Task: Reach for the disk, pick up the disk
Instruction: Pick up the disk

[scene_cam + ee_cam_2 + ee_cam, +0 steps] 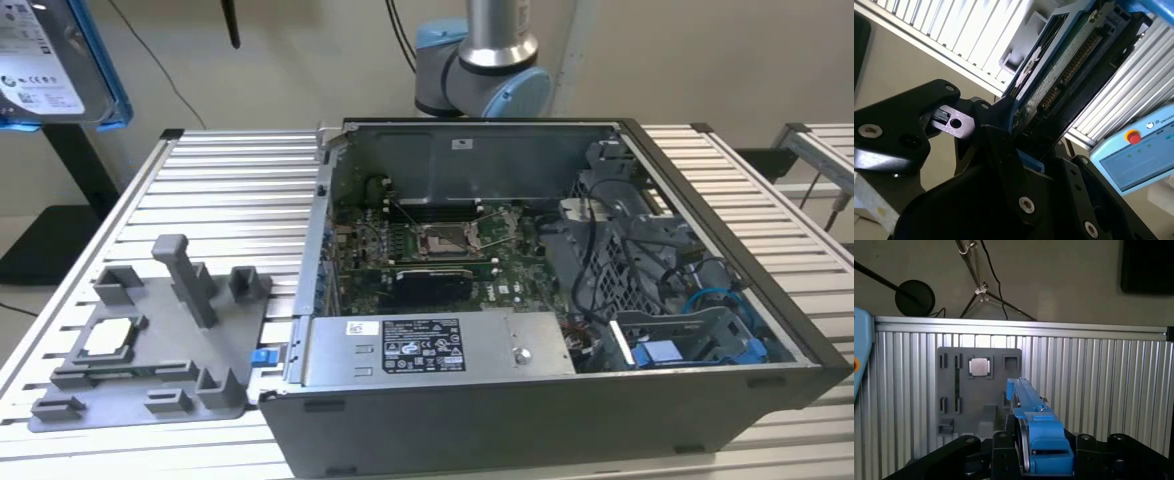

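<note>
Slatted tabletop; disk aloft.
Pincer clamped across disk's flat faces, edge-on, likely for firm hold clear of case.

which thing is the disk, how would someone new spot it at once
Start at the open computer case on the slatted table; go to the exterior view's upper left, above the grey tray. The disk hangs there off the table: a silver-grey slab with a white label and blue side rails, unlike the small plain square chip lying on the tray.
</note>
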You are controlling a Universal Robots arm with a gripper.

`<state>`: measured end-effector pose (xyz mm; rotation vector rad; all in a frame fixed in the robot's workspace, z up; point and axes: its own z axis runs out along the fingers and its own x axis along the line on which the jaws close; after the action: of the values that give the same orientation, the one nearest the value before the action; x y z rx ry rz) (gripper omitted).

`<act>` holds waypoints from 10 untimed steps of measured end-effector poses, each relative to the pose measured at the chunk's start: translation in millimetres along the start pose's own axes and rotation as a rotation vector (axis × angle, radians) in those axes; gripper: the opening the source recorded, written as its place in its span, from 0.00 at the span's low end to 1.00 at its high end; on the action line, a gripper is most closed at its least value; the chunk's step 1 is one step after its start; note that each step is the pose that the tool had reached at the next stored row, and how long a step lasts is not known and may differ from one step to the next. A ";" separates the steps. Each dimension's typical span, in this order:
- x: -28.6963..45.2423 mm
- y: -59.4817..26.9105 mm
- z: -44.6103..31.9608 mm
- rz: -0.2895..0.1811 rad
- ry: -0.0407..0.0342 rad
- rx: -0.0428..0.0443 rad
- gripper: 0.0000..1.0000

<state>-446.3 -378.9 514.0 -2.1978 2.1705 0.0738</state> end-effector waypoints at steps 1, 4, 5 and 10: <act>0.0 -1.5 0.0 0.000 0.0001 0.0000 0.00; 0.1 -9.1 0.0 0.000 0.0000 -0.0003 0.00; 0.1 -11.1 0.0 0.000 0.0000 -0.0003 0.00; 0.3 -23.0 0.0 0.000 0.0001 -0.0009 0.00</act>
<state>-423.3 -378.9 514.0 -2.1982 2.1711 0.0748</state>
